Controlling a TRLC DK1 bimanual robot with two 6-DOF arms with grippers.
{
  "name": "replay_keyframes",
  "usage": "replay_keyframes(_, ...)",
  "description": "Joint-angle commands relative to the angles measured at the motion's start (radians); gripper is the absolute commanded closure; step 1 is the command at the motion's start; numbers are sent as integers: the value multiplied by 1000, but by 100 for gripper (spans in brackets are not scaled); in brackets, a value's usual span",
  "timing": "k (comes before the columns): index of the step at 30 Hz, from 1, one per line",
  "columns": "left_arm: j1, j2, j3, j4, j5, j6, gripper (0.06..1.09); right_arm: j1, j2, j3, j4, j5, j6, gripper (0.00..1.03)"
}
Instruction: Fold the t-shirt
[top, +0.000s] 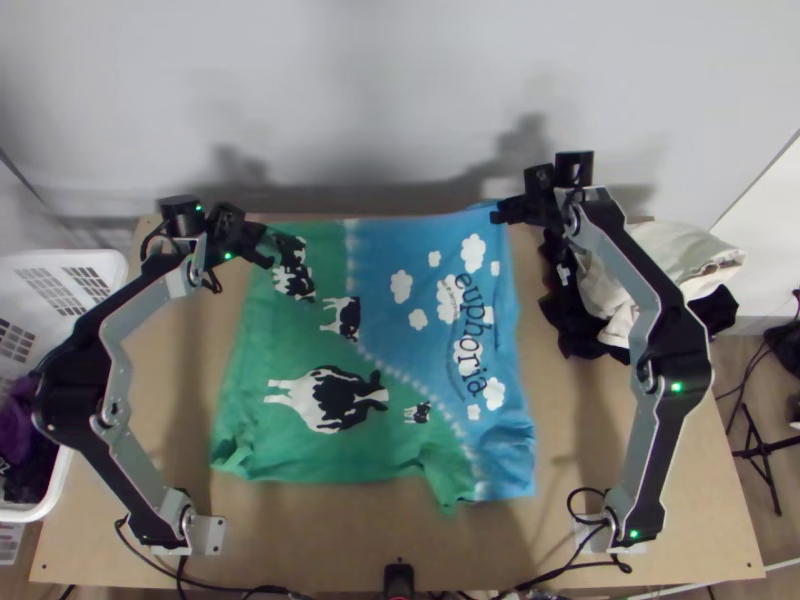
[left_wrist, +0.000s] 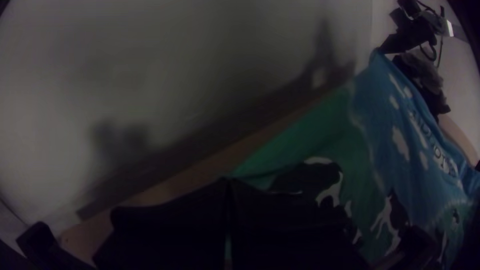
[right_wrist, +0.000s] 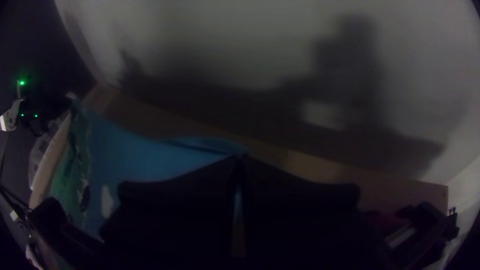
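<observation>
T-shirt (top: 395, 345) spread over the middle of the bench (top: 575, 420), its print showing, green towards the left arm (top: 130, 300) and blue towards the right arm (top: 675, 370). The left claw (top: 264, 257) is closed at the green far corner, and, as far as the dim left wrist view lets me judge, has that corner pinched. The right claw (top: 500, 214) is closed on the blue far corner, where the cloth rises in a small crease to the fingertips.

What matters now is that the shirt's far side runs crosswise from one claw to the other, while all the rest lies from them towards the arms' bases. Length and breadth look much alike, so neither axis settles the fold; the two grips do. I'd judge this the start of a fold, with the far side to be carried over the body towards the near side, both claws together. The left claw sits a little nearer the bases, so the line may need evening first.

Behind the claws the wall (top: 350, 100) leaves scant room; bare wood lies beyond the shirt's near side. Near corners are rumpled and could spoil the edge. Off the blue side, the dark cloth (top: 572, 330) and pale cloth (top: 690, 255) limit sideways travel.
</observation>
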Motion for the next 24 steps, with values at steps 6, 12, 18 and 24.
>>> replay_keyframes(6, -54, 92, 73, -106, -61, 96, 105, 13, 88, 96, -181, 69, -38, 100)
replay_keyframes(12, -58, 23, -22, -235, -49, 175, 105, 19, -33, -79, -210, 67, -39, 100)
replay_keyframes(18, -43, -129, -157, -235, -29, 197, 105, 53, -217, -249, -212, 67, -28, 100)
replay_keyframes(24, -35, -274, -237, -261, -10, 206, 105, 116, -412, -407, -215, 47, 10, 100)
